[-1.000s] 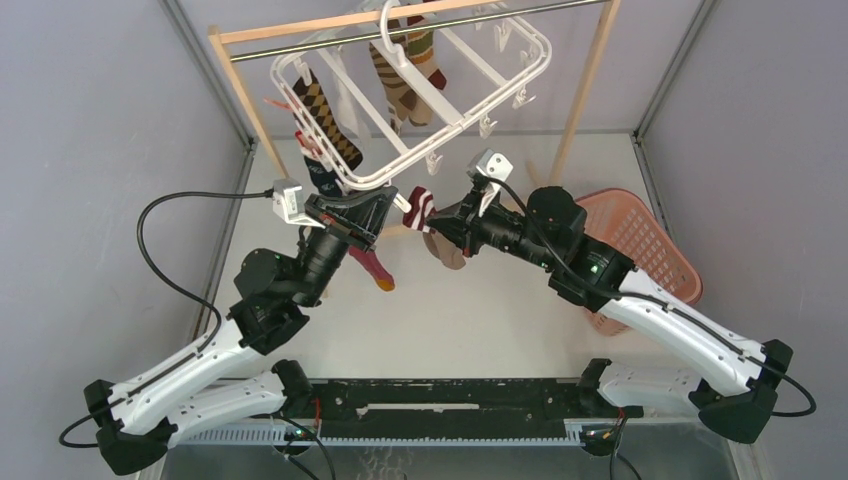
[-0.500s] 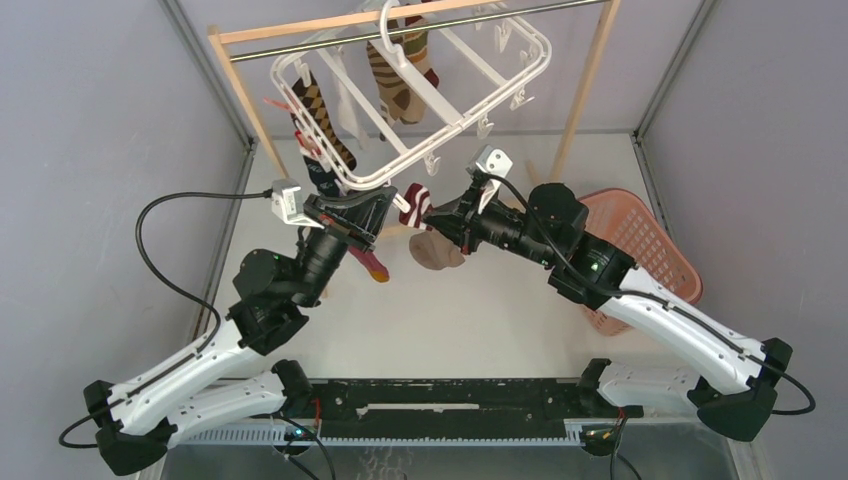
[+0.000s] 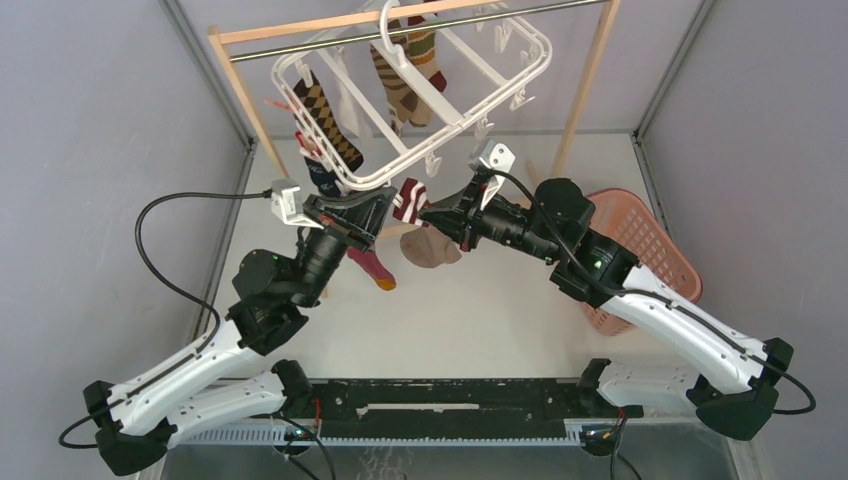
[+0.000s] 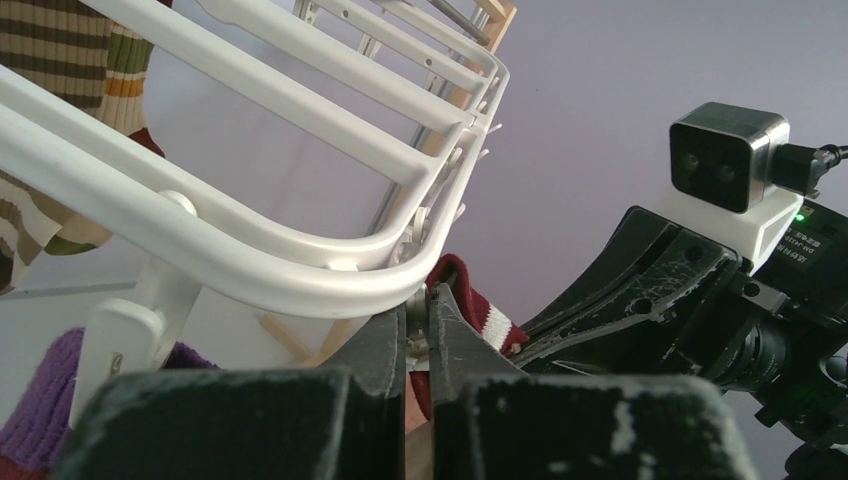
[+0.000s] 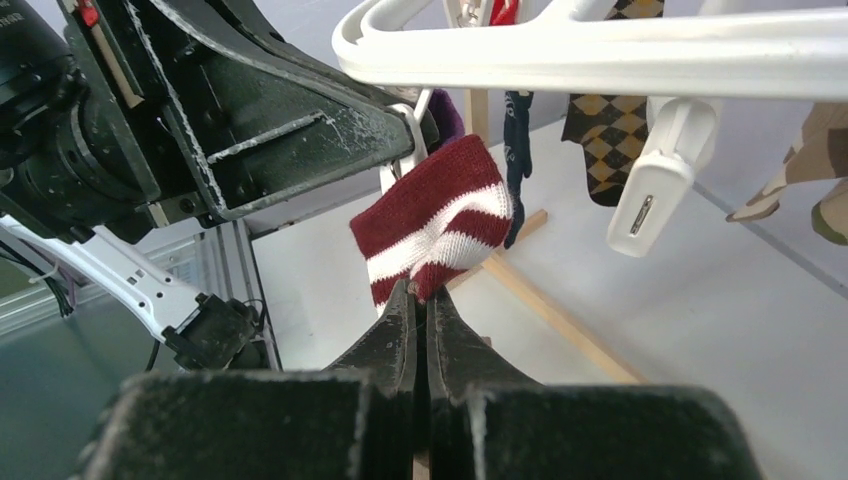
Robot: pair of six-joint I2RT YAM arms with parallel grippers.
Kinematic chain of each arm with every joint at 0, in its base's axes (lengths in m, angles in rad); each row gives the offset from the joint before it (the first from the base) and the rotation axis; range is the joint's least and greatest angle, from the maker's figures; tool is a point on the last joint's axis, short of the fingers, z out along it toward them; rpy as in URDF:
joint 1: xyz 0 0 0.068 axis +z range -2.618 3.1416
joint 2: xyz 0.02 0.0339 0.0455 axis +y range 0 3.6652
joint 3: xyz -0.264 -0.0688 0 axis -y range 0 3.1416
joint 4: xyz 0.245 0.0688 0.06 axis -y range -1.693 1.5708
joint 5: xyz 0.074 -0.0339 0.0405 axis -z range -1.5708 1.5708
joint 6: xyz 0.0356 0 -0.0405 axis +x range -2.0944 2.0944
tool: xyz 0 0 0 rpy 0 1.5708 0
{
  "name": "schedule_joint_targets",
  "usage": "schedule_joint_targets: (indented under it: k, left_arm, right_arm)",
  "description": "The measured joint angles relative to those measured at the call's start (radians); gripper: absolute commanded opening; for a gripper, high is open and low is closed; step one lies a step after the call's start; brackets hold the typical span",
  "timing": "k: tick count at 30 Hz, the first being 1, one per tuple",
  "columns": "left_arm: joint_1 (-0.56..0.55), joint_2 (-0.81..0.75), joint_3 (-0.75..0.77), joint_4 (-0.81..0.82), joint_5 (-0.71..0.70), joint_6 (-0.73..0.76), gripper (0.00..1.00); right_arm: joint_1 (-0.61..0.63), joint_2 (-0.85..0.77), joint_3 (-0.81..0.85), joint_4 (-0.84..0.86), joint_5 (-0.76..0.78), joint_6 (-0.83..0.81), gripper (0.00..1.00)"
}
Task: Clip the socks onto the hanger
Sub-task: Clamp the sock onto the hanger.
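The white hanger (image 3: pixel 455 105) hangs from the rod and shows in the left wrist view (image 4: pixel 250 250) and the right wrist view (image 5: pixel 600 45). Brown argyle (image 3: pixel 325 112), striped (image 3: pixel 405 75), navy (image 3: pixel 322 178) and pinkish red (image 3: pixel 372 268) socks hang from it. My left gripper (image 3: pixel 388 205) is shut on a white clip (image 4: pixel 421 318) at the frame's near edge. My right gripper (image 3: pixel 424 213) is shut on the red-and-white cuff (image 5: pixel 440 220) of a sock, whose tan foot (image 3: pixel 432 250) hangs below. The cuff (image 4: pixel 488 322) sits right beside the squeezed clip.
A wooden rack (image 3: pixel 242 95) with a metal rod carries the hanger. A pink slotted basket (image 3: pixel 655 240) stands at the right, partly under my right arm. A free clip (image 5: pixel 650 195) hangs near the cuff. Grey walls close in on both sides.
My right gripper has moved up and left, bringing the sock's cuff closer to the clip. My left gripper has stayed on the clip.
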State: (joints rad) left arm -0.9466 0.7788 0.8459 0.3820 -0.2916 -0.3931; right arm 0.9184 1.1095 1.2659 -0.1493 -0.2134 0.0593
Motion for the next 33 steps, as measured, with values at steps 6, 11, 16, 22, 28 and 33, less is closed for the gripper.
schedule_joint_targets:
  k: [6, 11, 16, 22, 28, 33]
  left_arm:
    - [0.0, 0.0, 0.0, 0.001, -0.001, 0.0, 0.0]
    - [0.0, -0.004, 0.0, 0.0, -0.002, 0.0, 0.08]
    - [0.0, -0.008, 0.0, -0.001, -0.001, -0.001, 0.26]
    - [-0.002, -0.007, 0.0, -0.013, 0.007, -0.003, 0.36]
    - [-0.005, -0.007, 0.0, -0.036, 0.012, -0.003, 0.46]
    - [-0.005, -0.007, 0.0, -0.053, 0.015, -0.004, 0.54]
  right_arm:
    - [0.0, 0.009, 0.007, 0.013, -0.011, 0.0, 0.0]
    - [0.0, 0.025, 0.007, 0.019, -0.018, 0.0, 0.0]
    - [0.0, 0.036, 0.007, 0.026, -0.026, 0.003, 0.0]
    - [0.0, 0.043, 0.007, 0.028, -0.029, 0.007, 0.0]
    - [0.0, 0.045, 0.007, 0.035, -0.028, 0.007, 0.0]
    - [0.0, 0.045, 0.007, 0.041, -0.023, 0.006, 0.0]
